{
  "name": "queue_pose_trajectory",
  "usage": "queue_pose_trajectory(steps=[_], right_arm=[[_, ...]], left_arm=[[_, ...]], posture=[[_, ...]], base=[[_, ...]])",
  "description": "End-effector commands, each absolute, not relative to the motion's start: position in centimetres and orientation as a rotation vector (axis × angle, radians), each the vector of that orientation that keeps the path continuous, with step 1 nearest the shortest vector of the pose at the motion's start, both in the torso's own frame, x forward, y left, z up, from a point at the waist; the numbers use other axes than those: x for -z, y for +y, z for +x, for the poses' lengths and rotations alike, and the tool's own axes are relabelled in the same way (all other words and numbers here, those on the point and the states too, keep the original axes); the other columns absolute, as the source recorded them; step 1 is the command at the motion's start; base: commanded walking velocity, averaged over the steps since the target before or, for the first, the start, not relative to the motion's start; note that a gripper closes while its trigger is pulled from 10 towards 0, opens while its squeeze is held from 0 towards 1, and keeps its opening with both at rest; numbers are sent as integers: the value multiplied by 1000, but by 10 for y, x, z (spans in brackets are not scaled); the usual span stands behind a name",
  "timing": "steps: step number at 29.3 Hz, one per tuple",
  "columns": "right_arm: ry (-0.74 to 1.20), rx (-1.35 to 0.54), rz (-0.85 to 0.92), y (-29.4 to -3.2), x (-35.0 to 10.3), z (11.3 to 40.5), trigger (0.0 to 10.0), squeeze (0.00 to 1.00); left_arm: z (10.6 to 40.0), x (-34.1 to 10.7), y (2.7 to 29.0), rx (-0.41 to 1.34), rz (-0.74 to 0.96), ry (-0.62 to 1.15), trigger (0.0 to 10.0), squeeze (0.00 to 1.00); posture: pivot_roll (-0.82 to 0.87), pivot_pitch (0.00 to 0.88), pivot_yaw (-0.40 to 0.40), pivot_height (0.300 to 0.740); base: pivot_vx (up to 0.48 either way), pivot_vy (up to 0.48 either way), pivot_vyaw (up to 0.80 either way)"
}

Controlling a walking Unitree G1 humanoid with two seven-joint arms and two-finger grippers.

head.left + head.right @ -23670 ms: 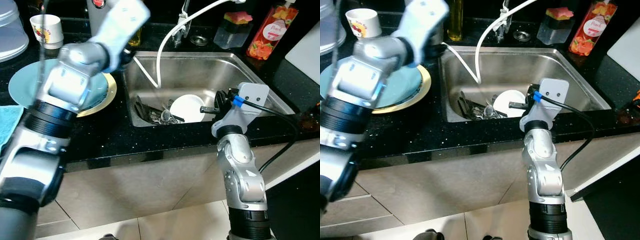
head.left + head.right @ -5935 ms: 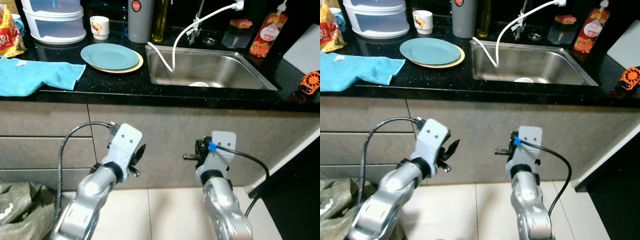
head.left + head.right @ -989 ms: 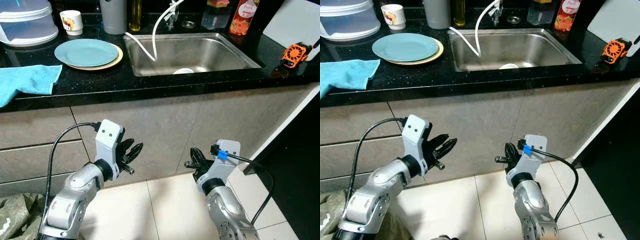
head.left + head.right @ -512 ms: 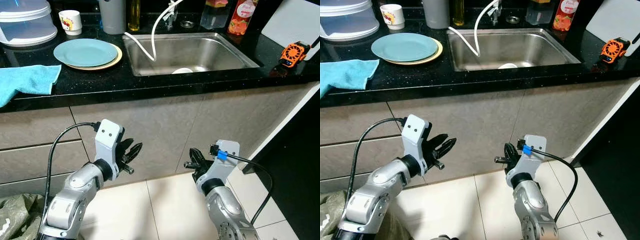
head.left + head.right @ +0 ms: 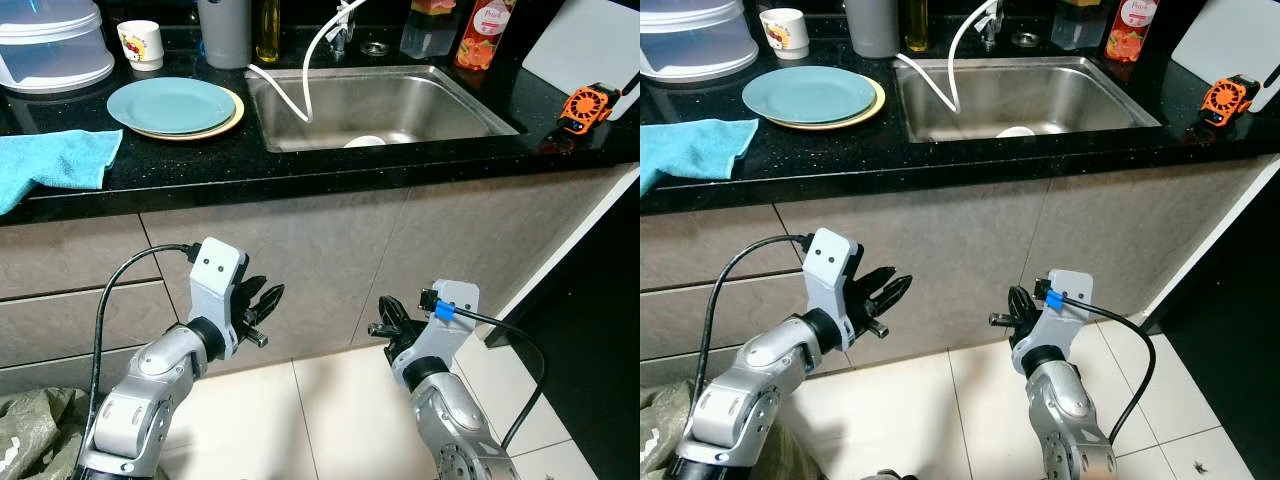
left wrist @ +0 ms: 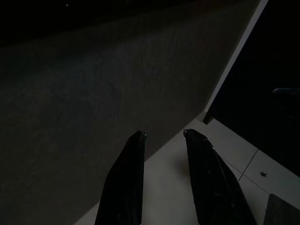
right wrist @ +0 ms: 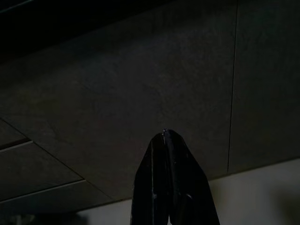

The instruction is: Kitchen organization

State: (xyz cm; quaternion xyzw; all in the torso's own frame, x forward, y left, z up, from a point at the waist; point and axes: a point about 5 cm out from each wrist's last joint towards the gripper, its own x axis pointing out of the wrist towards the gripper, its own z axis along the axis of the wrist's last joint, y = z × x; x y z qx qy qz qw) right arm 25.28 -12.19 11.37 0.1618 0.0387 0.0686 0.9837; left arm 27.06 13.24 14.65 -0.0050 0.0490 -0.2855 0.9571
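Black stone made up the countertop (image 5: 300,165), and the things to be tidied sat on it out of reach: two stacked plates (image 5: 175,106) near the sink's left rim, a blue cloth (image 5: 55,165) hanging over the front edge at the left, a cup (image 5: 139,44) towards the back left corner. A white dish (image 5: 365,142) lay in the steel sink (image 5: 380,100). Both arms hung low before the cabinet fronts, probably carried there while the robot stood back. The left gripper (image 5: 262,303) was spread and empty; the right gripper (image 7: 165,136) was pressed closed on nothing.
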Motion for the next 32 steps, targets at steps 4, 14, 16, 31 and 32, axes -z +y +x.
queue_pose_trajectory(steps=[4, 14, 16, 31, 32], right_arm=[[81, -132, 349, -120, -112, 252, 10000, 0], [80, -133, 353, -120, -112, 252, 10000, 0], [80, -133, 353, -120, -112, 253, 10000, 0], [84, -137, 352, -118, -111, 252, 10000, 0], [84, -137, 352, -118, -111, 252, 10000, 0]], left_arm=[[271, -143, 134, 575, 16, 129, 10000, 0], [273, -141, 135, 565, 32, 146, 10000, 0], [273, -141, 135, 563, 32, 148, 10000, 0], [275, -140, 138, 535, -9, 147, 10000, 0], [275, -140, 138, 535, -9, 147, 10000, 0]], posture=[[169, 75, -24, 740], [171, 76, -24, 740], [173, 75, -24, 740], [173, 63, -23, 740], [173, 63, -23, 740]], base=[[0, 0, 0], [0, -26, 0], [0, -266, 0], [0, -196, 0], [0, 0, 0]])
